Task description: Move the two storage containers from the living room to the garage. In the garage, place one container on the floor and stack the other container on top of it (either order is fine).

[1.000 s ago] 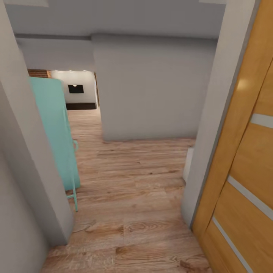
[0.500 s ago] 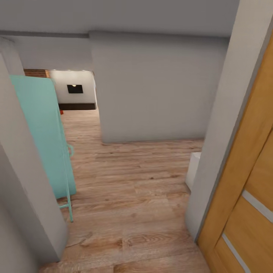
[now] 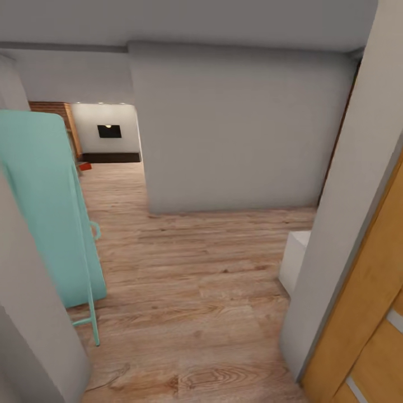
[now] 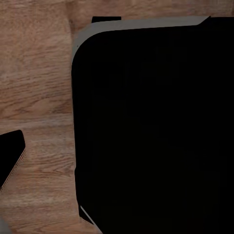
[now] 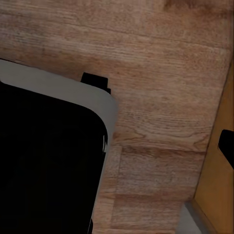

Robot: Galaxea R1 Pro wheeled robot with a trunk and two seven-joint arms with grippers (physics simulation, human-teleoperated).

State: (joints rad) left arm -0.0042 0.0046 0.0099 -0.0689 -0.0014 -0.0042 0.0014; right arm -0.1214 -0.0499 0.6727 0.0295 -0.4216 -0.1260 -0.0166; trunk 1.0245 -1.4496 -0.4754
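View has slid forward and right through the doorway since a second ago; that's the camera moving, not the things; door (image 3: 364, 313) now fills less of the right edge, teal board (image 3: 45, 207) sits further left, white box (image 3: 295, 260) by the right jamb shows more; small orange-red thing (image 3: 84, 165) on the plank floor (image 3: 190, 268) far down the passage, by the brick (image 3: 53, 109); probably a container, too small to be sure; second one I can't locate.

Pincers: can't tell either state; wrist views show the robot's dark base (image 4: 156, 126) over planks, no fingers I can make out.

Risks from here, my read:
- tight gap; base could clip the right jamb (image 3: 347, 224) or the white box if it keeps drifting right;
- board's thin leg (image 3: 92, 313) sticks out low on the left; easy to snag and topple;
- grey wall (image 3: 235, 129) ahead forces a left turn into the passage; cutting it early hits the board, late hits the wall corner.
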